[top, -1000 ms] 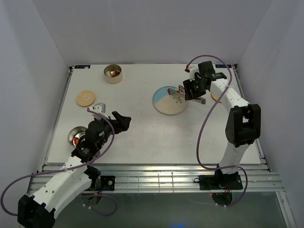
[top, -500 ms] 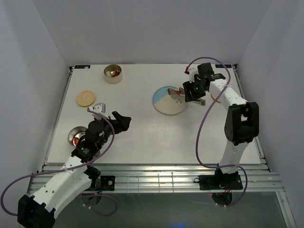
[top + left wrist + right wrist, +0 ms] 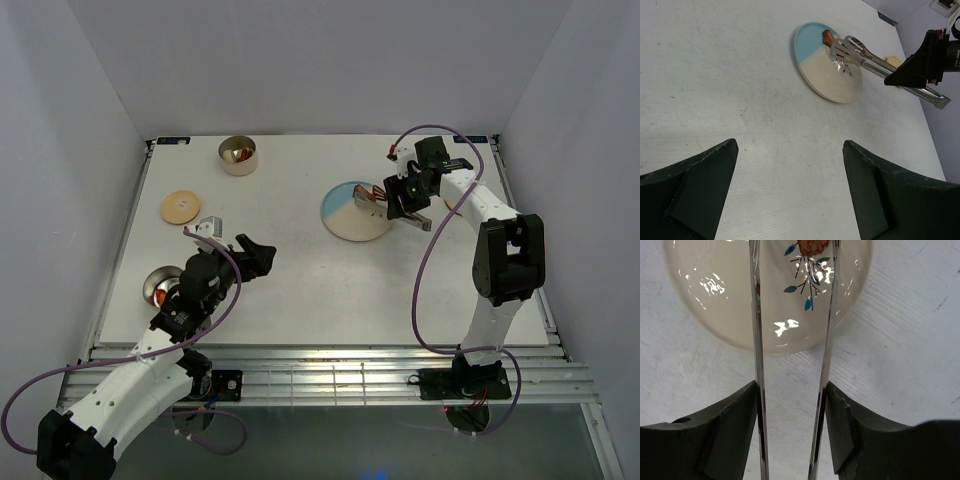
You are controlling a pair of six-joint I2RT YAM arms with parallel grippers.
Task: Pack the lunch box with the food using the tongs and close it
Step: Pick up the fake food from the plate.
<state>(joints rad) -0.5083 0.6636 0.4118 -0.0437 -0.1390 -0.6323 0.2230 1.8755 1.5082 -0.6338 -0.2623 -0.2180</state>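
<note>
Two claws noted; right claw (image 3: 791,390) clamps the tongs (image 3: 756,340) by both arms, tips ahead over the plate (image 3: 715,305), brown food piece (image 3: 812,246) between them; left claw (image 3: 790,147) gapes wide, holding nothing, above the bench (image 3: 740,75)

The top camera looks down from above and behind the near edge, taking in the whole table (image 3: 300,270). The left wrist camera sits low toward the left edge, facing the far right corner, well apart from the plate (image 3: 827,75). The right wrist camera peers down close along the tongs (image 3: 757,365) — all three views share the plate.
</note>
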